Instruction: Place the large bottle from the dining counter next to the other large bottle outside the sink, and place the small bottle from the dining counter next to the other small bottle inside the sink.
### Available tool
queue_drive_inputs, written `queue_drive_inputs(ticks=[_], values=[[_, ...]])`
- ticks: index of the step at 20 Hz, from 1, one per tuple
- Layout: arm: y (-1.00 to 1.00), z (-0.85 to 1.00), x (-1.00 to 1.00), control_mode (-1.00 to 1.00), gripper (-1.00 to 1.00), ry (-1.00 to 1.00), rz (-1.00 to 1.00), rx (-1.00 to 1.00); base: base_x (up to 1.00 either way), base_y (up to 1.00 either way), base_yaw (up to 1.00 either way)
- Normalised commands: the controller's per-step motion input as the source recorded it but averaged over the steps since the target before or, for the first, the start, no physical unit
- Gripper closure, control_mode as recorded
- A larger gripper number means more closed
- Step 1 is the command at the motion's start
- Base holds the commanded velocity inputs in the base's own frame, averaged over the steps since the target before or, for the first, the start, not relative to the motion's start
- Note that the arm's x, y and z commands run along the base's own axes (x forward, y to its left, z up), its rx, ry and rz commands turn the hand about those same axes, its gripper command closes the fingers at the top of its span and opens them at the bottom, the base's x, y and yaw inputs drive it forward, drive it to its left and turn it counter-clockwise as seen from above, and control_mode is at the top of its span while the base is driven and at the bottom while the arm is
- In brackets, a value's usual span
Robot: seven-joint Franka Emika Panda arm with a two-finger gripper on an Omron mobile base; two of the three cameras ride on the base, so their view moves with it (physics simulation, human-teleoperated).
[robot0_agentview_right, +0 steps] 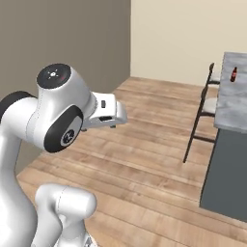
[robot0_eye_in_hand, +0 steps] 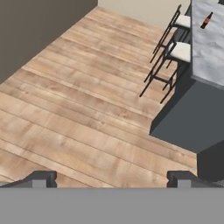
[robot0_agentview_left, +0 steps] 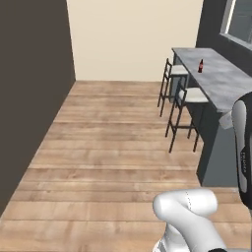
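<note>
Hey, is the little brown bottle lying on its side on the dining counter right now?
No, the small brown bottle stands upright on the dining counter, beside the stools.

no legible txt, bottle label unreadable

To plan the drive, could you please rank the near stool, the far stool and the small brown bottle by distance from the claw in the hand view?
1. Near stool, beside the dining counter.
2. Small brown bottle, upright on the counter top.
3. Far stool, farthest from the open claw.

A home kitchen's dining corner — a marble-topped counter (robot0_agentview_left: 221, 81) on a dark base, two bar stools (robot0_agentview_left: 184, 106) tucked beside it, plank floor (robot0_agentview_left: 108, 147), plain walls — ahead-right of the hand (robot0_eye_in_hand: 112, 178).
</note>
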Motion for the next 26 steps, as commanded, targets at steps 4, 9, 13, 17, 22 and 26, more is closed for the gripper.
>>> queue_drive_inputs(ticks=[4,9,13,17,22,26], values=[[0.00,0.00,0.00,1.00,-1.00,0.00,0.00,0.00,0.00,0.00,-0.25],[0.00,0.00,0.00,1.00,-1.00,0.00,0.00,0.00,0.00,0.00,-0.25],[0.00,0.00,0.00,1.00,-1.00,0.00,0.00,0.00,0.00,0.00,-0.25],[0.00,0.00,0.00,1.00,-1.00,0.00,0.00,0.00,0.11,0.17,-0.23],[0.00,0.00,0.00,1.00,-1.00,0.00,0.00,0.00,0.61,0.57,-0.13],[0.00,0.00,0.00,1.00,-1.00,0.00,0.00,0.00,0.68,0.88,-0.06]])
